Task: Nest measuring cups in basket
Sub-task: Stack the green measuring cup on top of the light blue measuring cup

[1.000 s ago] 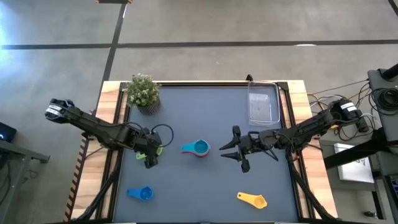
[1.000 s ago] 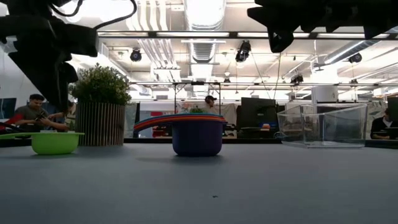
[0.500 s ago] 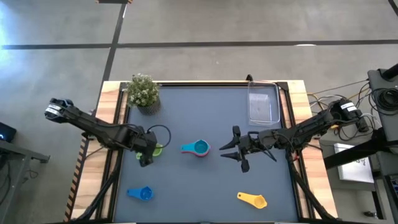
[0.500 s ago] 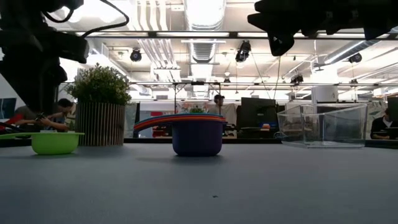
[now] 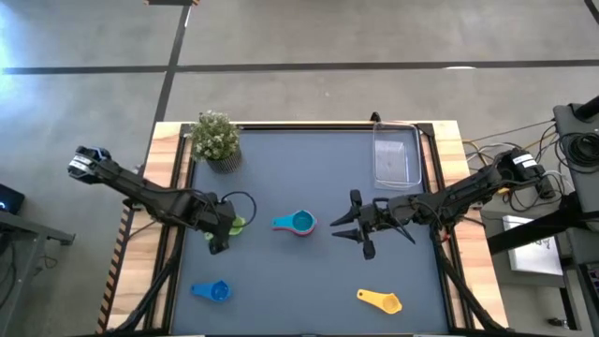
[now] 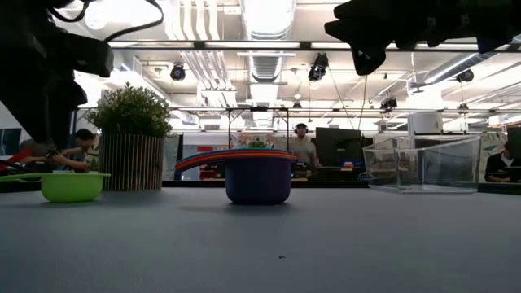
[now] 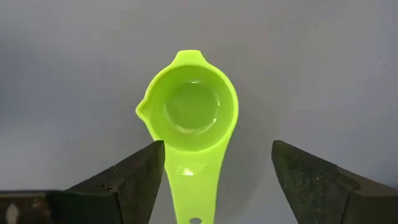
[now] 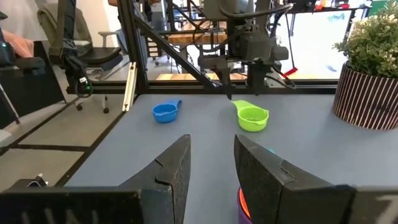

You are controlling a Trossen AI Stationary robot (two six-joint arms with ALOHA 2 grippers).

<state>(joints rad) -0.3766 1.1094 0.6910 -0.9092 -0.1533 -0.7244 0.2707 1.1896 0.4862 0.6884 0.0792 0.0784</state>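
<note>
The left gripper (image 7: 214,180) hangs just above the green cup (image 7: 190,118), its jaws apart with the cup's flat handle lying between them and touching neither finger. That cup sits upright on the grey bench (image 5: 281,271), toward its left side, its bowl pointing away from the wrist. The right gripper (image 5: 348,227) hovers right of the bench's middle, jaws apart around nothing, aimed at the stack of cups (image 5: 298,223) near the centre: a light blue cup on top, with orange, red and purple rims showing beneath it in the low view. A blue cup (image 5: 213,291) lies near the front left and a yellow cup (image 5: 381,300) near the front right, each alone. The clear basket (image 5: 397,155) stands at the back right, the potted plant (image 5: 216,139) at the back left. No lettering can be read on the cups or the basket.
</note>
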